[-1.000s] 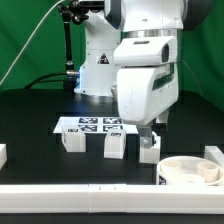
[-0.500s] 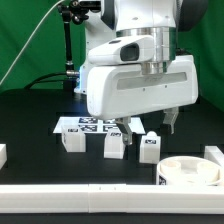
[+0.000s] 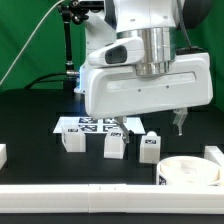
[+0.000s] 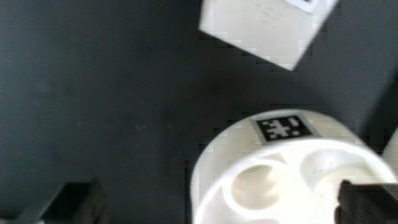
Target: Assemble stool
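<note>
On the black table (image 3: 30, 125), round white seat (image 4: 267, 160) below the wide-open, empty claw (image 4: 217, 205).

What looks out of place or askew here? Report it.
Nothing stands out. The three legs stand upright in a row by the marker board, the seat lies flat at the exterior view's right, and the gripper is open, holding nothing.

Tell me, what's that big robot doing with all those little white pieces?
The robot's gripper hangs open and empty over the round white seat. Three small legs stand in a row on the black table, beside the marker board. Nothing is joined to the seat yet.
</note>
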Tool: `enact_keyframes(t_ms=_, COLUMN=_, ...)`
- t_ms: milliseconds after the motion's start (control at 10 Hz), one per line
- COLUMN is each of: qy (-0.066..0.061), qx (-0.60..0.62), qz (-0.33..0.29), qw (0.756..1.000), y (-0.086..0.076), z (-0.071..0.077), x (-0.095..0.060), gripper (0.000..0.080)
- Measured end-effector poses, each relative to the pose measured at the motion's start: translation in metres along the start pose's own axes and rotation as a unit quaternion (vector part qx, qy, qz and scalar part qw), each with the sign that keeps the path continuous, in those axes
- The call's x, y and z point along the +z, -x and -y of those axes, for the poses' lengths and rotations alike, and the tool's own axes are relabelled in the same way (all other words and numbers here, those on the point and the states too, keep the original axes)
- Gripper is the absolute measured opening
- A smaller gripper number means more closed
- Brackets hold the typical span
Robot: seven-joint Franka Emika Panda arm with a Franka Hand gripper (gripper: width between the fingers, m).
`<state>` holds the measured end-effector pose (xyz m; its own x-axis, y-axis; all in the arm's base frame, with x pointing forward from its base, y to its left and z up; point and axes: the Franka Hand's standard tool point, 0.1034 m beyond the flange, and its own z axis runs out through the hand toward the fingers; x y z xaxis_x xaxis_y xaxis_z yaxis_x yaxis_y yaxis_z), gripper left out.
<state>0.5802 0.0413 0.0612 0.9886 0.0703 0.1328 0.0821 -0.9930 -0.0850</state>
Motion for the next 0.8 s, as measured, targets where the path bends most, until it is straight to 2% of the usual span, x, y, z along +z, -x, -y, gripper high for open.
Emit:
enact_keyframes(t_ms=100, qy=0.001, qx=0.058, qz=0.0, qw=0.998, y=0.003, z=0.002, x=0.001, gripper=0.0649)
enact_keyframes(t_ms=300, qy=-0.005, qx=0.151, qz=0.009, qw=0.989, y=0.012, z=0.005, x=0.007, gripper=0.0649)
enact_keyframes(t_ms=700, qy=-0.017, qx=0.262, qz=0.011, qw=0.965, y=0.012, z=0.011, x=0.007, gripper=0.0649)
enact_keyframes(t_ms=800, qy=-0.009, qx=0.246, qz=0.019, qw=0.969, y=0.015, z=0.013, x=0.008, gripper=0.0649)
